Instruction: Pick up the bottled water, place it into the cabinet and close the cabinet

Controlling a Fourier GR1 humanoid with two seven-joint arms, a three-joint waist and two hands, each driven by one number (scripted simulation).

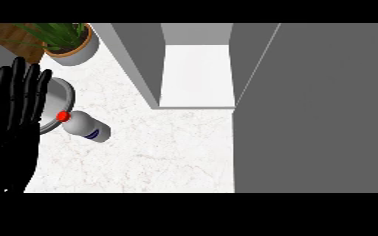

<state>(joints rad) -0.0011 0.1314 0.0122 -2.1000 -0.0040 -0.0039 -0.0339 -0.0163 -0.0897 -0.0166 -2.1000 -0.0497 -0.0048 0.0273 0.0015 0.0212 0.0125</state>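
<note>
The bottled water [86,126] stands upright on the white marble counter at the left, red cap on top, blue label near its base. My left hand [21,100] shows at the left edge with fingers straight and upward, resting, its fingertips beside the bottle's cap but apart from it. The cabinet [196,75] stands at the upper middle with its white inside showing; its grey door [306,110] is swung open and fills the right side. My right hand shows nowhere.
A grey round bowl [62,100] sits at the left, partly hidden behind my left hand, beside the bottle. A potted green plant [68,42] stands at the upper left corner. Bare counter [162,155] stretches in front of the cabinet.
</note>
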